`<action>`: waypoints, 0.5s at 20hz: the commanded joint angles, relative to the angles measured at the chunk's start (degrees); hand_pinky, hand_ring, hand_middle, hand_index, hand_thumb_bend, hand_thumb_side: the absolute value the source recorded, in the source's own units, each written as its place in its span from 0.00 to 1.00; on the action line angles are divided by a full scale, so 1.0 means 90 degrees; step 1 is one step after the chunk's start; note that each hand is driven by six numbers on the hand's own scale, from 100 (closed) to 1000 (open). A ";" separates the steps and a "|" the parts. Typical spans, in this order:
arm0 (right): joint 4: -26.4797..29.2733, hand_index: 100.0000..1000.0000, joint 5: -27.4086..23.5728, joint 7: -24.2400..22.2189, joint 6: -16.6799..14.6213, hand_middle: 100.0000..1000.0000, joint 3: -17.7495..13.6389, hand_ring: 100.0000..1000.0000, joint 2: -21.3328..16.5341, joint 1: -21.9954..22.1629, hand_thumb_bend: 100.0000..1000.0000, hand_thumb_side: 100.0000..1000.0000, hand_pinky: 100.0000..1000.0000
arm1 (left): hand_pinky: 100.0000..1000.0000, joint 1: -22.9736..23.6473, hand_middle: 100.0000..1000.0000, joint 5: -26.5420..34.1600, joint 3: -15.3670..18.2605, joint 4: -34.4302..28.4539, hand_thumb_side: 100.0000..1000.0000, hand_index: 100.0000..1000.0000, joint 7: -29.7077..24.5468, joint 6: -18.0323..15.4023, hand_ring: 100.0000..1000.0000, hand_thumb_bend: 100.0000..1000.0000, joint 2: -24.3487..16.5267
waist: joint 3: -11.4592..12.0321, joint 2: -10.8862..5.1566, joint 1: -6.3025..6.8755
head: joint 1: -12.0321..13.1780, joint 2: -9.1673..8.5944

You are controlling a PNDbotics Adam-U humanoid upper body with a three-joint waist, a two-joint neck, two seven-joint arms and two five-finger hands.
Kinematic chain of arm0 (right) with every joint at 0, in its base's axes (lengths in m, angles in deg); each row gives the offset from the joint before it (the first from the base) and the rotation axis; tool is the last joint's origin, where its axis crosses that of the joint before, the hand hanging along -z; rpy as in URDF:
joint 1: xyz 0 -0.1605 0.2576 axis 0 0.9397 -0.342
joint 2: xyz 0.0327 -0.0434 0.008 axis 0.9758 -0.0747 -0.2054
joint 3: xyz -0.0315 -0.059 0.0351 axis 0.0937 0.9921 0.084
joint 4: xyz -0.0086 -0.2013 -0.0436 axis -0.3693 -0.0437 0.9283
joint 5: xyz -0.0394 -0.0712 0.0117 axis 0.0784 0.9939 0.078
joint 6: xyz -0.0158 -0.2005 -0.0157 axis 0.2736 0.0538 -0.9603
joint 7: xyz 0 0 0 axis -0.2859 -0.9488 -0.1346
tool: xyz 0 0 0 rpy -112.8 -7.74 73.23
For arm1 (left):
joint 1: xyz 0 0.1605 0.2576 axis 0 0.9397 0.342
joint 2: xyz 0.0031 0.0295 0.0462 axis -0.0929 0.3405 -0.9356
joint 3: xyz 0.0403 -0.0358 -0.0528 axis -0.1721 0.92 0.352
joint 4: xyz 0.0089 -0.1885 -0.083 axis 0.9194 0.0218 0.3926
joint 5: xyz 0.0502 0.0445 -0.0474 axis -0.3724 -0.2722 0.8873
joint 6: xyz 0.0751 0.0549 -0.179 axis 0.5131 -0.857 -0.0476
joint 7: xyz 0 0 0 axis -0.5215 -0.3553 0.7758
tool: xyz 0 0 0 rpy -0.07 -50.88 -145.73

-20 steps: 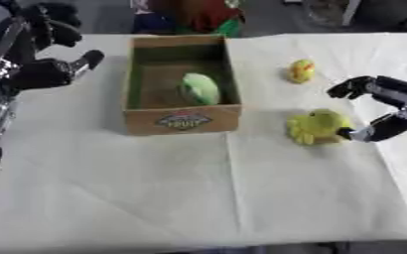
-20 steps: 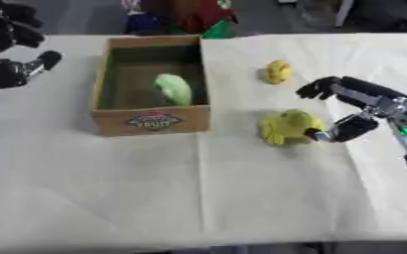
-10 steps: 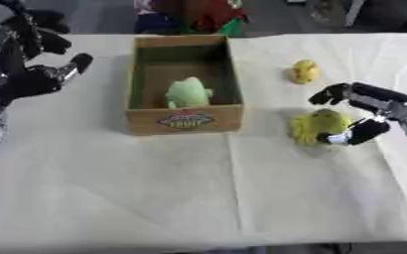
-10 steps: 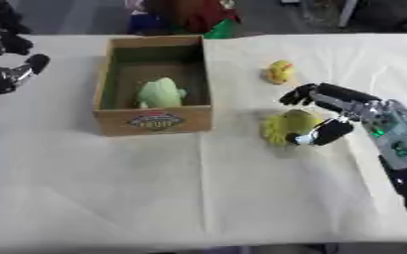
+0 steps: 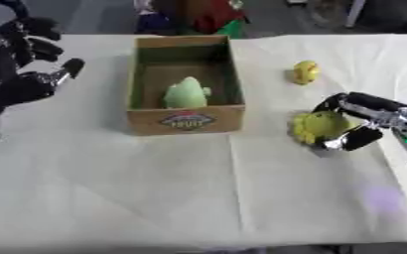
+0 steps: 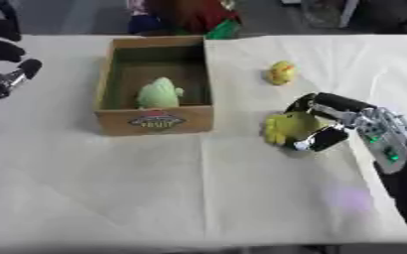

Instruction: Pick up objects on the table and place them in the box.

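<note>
A cardboard box [image 5: 186, 119] stands open on the cloth-covered table, with a light green soft toy [image 5: 184, 93] lying inside it. To its right lies a yellow-green soft toy [image 5: 316, 126] on the cloth. My right hand [image 5: 363, 121] is at that toy, with fingers curved over its top and the thumb curled beneath its right side. A small yellow toy [image 5: 305, 72] sits farther back, apart from the hand. My left hand [image 5: 32, 79] hovers at the left of the box with relaxed fingers, holding nothing.
The white cloth [image 5: 198, 188] covers the table to its front edge. Red, green and blue items [image 5: 203, 17] lie beyond the far edge behind the box.
My right hand has moved down onto the yellow-green toy and curled round it. The green toy in the box has shifted and settled lower. My left hand has drifted slightly.
</note>
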 commanded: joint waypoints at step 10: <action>0.1003 0.64 -0.0462 0.0701 0.0167 0.42 -0.0115 0.44 -0.0011 -0.1342 0.22 0.20 0.58 | 0.65 0.0105 0.60 0.0201 0.0119 -0.0411 0.00 0.76 -0.0001 -0.0053 0.59 0.44 -0.0012 | 0.0110 -0.0164 0.0002 | -0.0055 0.0030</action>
